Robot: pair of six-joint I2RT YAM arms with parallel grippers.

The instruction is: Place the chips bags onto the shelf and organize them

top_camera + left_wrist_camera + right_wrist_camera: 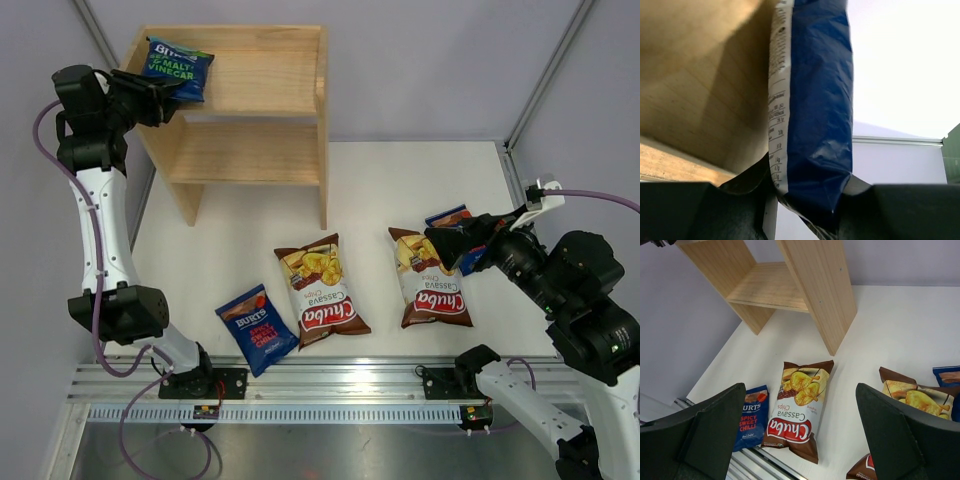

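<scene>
vinegar bag [178, 68] at shelf [265, 85] top-left | four bags [322, 285] on table [400, 190]

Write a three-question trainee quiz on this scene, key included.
1. True or false: the right gripper is open and holds nothing.
2. Which bag does the left gripper hold at the top of the shelf? A) Chuba B) blue Burts C) none
3. How many bags lie on the table?
Key: 1 true; 2 B; 3 four.
</scene>
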